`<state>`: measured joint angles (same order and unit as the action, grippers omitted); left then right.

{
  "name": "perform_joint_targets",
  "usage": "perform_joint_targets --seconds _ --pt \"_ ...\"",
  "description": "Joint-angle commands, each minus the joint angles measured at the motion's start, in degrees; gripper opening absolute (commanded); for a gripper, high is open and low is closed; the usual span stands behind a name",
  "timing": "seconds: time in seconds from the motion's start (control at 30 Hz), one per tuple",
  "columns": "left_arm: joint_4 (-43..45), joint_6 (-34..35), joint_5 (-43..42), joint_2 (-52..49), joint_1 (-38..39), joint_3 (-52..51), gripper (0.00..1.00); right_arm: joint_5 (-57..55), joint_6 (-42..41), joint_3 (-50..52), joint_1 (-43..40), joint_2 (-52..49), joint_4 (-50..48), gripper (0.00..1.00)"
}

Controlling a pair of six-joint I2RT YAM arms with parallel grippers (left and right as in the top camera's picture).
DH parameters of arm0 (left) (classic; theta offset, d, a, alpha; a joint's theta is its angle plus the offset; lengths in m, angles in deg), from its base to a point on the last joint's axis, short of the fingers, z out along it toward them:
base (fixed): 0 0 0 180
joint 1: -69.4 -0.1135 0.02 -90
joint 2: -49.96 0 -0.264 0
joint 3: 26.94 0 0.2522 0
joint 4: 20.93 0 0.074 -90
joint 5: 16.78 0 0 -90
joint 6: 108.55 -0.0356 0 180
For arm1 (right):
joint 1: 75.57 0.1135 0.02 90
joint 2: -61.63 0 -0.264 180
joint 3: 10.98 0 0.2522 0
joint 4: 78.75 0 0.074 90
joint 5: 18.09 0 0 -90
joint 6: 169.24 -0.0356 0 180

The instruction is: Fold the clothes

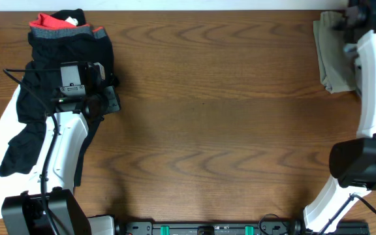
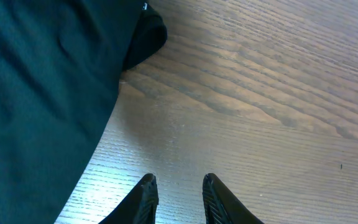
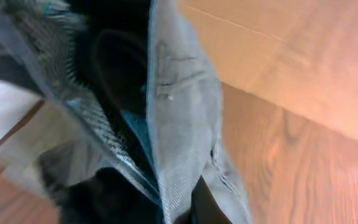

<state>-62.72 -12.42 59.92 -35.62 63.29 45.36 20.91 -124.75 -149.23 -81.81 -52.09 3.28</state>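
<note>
A heap of black clothes (image 1: pixel 41 98) lies at the table's left, with a red-and-grey band (image 1: pixel 51 25) on its far end. My left gripper (image 1: pixel 106 91) hovers at the heap's right edge. In the left wrist view it (image 2: pixel 178 180) is open over bare wood, and the black fabric (image 2: pixel 36 106) fills the left side. A grey cloth lies flat at the far right. My right gripper (image 1: pixel 356 23) holds grey shorts up above it. The right wrist view shows it (image 3: pixel 182 208) shut on a fold of the grey shorts (image 3: pixel 179 118), with one dark finger (image 3: pixel 207 208) showing beside the cloth.
The wooden table (image 1: pixel 207 117) stretches between the two arms. The left arm's white links (image 1: pixel 64 150) lie over the black heap. The right arm (image 1: pixel 374 78) runs along the right edge. A pale surface (image 3: pixel 291 56) lies past the table's far edge.
</note>
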Motion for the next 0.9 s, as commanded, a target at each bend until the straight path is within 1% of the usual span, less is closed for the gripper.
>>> perform_joint_targets --seconds 0.0,0.07,0.17,0.3,0.37,0.5,0.73,0.87 --pt "0.1 -0.5 0.5 -0.3 0.0 0.9 0.27 -4.8 -21.4 -1.4 -1.8 2.1 4.6 0.01" --pt "0.1 -0.5 0.5 -0.3 0.0 0.9 0.27 -1.1 -31.3 -1.2 -3.6 2.1 8.1 0.01" --pt "0.1 -0.5 0.5 -0.3 0.0 0.9 0.27 6.2 -39.7 0.0 -6.5 2.0 6.8 0.02" --pt "0.1 -0.5 0.5 -0.3 0.0 0.9 0.27 14.2 -37.6 1.1 -9.9 0.8 -2.3 0.02" --pt "0.1 -0.5 0.5 -0.3 0.0 0.9 0.27 15.9 -36.0 1.1 -10.7 0.1 -6.3 0.02" --pt "0.1 -0.5 0.5 -0.3 0.0 0.9 0.27 16.2 -35.6 1.1 -10.4 -1.2 -11.8 0.02" --pt "0.1 -0.5 0.5 -0.3 0.0 0.9 0.27 15.9 -35.7 1.1 -8.0 -2.4 -13.2 0.02" --pt "0.2 -0.5 0.5 -0.3 0.0 0.9 0.27 16.8 -35.9 1.1 -8.3 -2.4 -13.2 0.02"
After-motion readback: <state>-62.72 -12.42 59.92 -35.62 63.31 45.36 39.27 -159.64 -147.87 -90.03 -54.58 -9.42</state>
